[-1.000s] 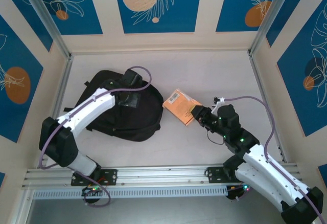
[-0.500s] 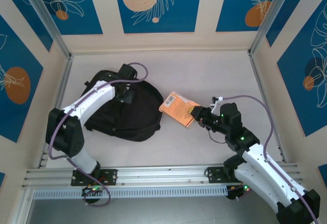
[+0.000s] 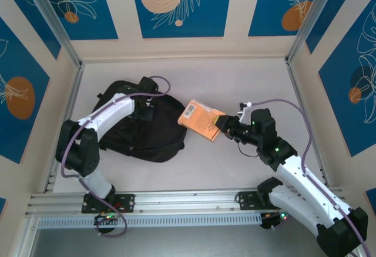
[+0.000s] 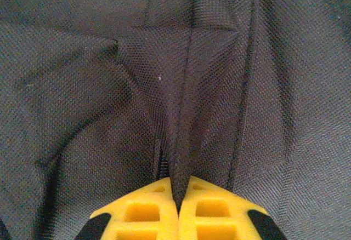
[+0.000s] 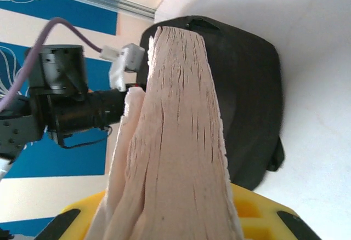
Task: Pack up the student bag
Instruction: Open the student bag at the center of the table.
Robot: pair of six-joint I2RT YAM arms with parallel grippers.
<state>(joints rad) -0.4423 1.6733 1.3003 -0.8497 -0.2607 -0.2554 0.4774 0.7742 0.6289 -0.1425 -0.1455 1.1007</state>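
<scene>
Large black soft fabric student bag lies flat on the white table, left of centre, rounded end toward the table's middle, well clear of the back wall. Left arm reaches across it from the near-left; left gripper sits down on the bag's upper middle. Left wrist view: left gripper has its yellow fingers pressed together with a raised fold of the black weave pinched in the seam between them, so it is clamped on bag fabric. Can't tell whether that fold is a zipper flap or plain cloth. Right gripper is closed on the right edge of an orange paperback book with a white label. The book is just right of the bag, its left edge next to the bag's rim; can't tell from above if they touch or whether the book is off the table. Right wrist view: the book's cream page edges stand up between the yellow fingers, fanned slightly, with the bag beyond and the left arm's black wrist at its left side. A purple cable loops over the bag's far edge.
</scene>
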